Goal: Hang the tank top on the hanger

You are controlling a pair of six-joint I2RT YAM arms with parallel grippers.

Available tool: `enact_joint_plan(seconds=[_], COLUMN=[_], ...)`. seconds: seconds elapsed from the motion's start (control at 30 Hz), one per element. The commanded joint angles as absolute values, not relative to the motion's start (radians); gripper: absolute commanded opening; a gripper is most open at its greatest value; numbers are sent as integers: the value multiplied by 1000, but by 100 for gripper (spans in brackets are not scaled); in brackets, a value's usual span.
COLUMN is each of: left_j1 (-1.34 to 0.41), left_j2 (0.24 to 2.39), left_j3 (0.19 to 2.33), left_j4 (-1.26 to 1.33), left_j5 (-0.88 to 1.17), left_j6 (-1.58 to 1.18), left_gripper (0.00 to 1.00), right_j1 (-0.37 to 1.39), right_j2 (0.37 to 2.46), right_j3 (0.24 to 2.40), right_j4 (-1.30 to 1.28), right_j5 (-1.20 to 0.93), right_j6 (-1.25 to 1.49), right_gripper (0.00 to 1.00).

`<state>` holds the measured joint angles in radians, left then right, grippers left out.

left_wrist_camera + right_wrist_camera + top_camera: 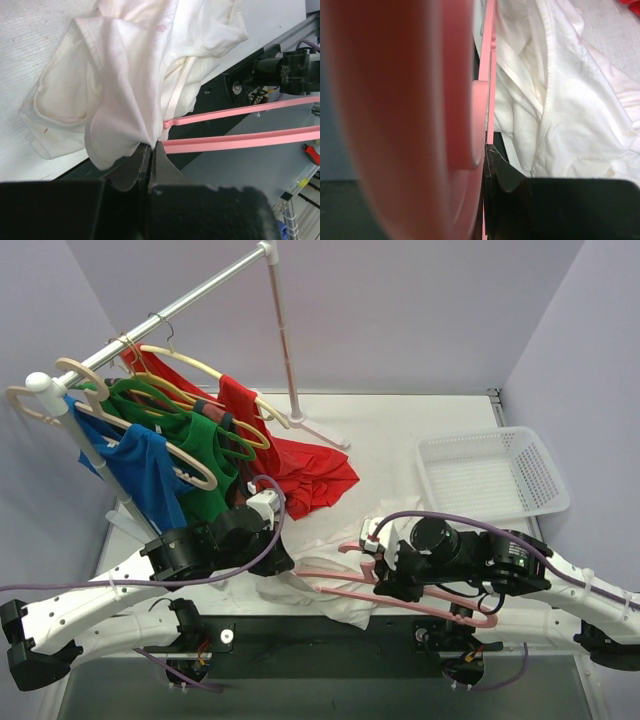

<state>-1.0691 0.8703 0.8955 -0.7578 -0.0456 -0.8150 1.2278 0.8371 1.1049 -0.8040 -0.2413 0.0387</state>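
The white tank top (pixel 335 595) lies bunched at the table's near edge; it fills the left wrist view (pixel 125 90) and the right wrist view (pixel 560 100). The pink hanger (pixel 400 597) lies across it, one end inside the cloth. Its two pink bars show in the left wrist view (pixel 240 141). My left gripper (pixel 275 565) is shut on a fold of the tank top (pixel 150 147). My right gripper (pixel 385 580) is shut on the hanger (pixel 487 150), whose blurred hook fills the left of that view.
A clothes rack (pixel 180 300) at the back left carries red, green and blue garments on beige and green hangers. A white mesh basket (pixel 490 475) stands at the right. The rack's pole base (pixel 320 430) stands mid-table.
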Motion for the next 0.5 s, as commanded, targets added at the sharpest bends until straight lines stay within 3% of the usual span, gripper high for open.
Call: enact_joint_plan(seconds=[0.0, 0.13, 0.33, 0.37, 0.4, 0.47], left_j1=[-1052, -1052, -1051, -1051, -1052, -1051], left_j2=[891, 914, 923, 926, 930, 930], left_j3=[992, 1035, 1088, 1110, 1123, 1179], left_j4=[-687, -664, -661, -664, -666, -689], left_j5=[81, 169, 221, 225, 224, 210], left_j6=[-759, -747, -738, -729, -721, -669], left_gripper=[0, 0, 2, 6, 26, 46], right_j1=[1258, 1256, 1256, 1256, 1256, 1255], right_j2=[861, 856, 798, 796, 798, 804], right_j3=[1094, 1095, 1022, 1013, 1006, 990], right_j4=[-703, -658, -474, -435, -417, -384], right_j5=[-270, -131, -126, -153, -164, -190], right_j6=[9, -20, -54, -52, -51, -31], right_gripper=[0, 0, 0, 0, 0, 0])
